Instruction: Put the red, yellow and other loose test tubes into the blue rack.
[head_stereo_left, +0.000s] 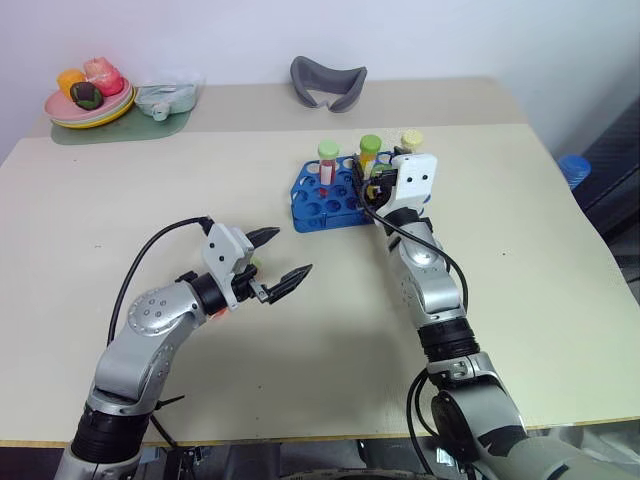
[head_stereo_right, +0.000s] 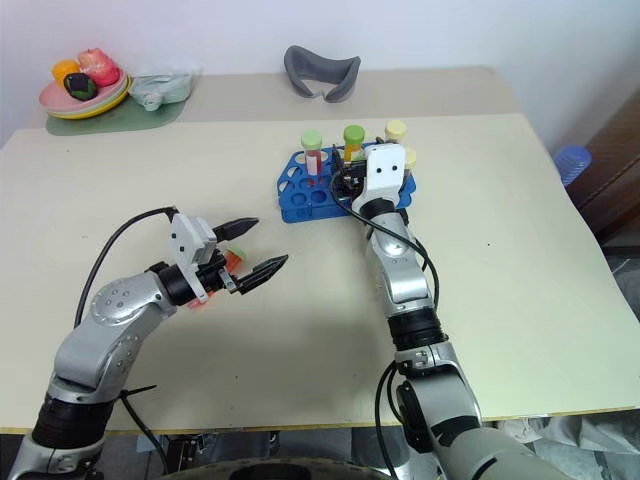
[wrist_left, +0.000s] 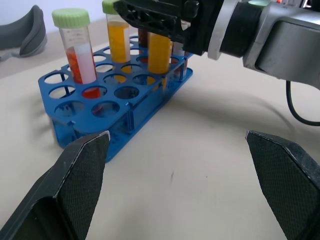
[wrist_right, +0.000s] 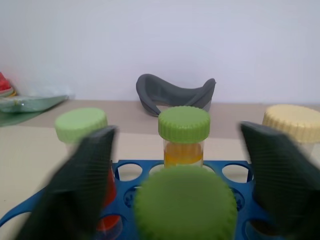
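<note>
Test tubes (wrist_left: 80, 55) stand upright in the blue rack (head_stereo_left: 322, 200) on the worktop; light, rigid, smooth-walled, best gripped below the cap. Right hand (wrist_right: 182, 175) released around one; left hand (head_stereo_left: 282, 262) released, empty.

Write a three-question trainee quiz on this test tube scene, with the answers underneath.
1. True or false: the blue rack already holds several capped tubes standing upright.
2. Which gripper is right at the rack? A) left gripper B) right gripper C) neither
3. Fill in: in the right wrist view, the black fingers stand apart on either side of a tube with a ______ cap.

Key:
1. True. The red tube and yellow tubes stand in it.
2. B. The left gripper hangs open over the table, short of the rack.
3. Green.
</note>
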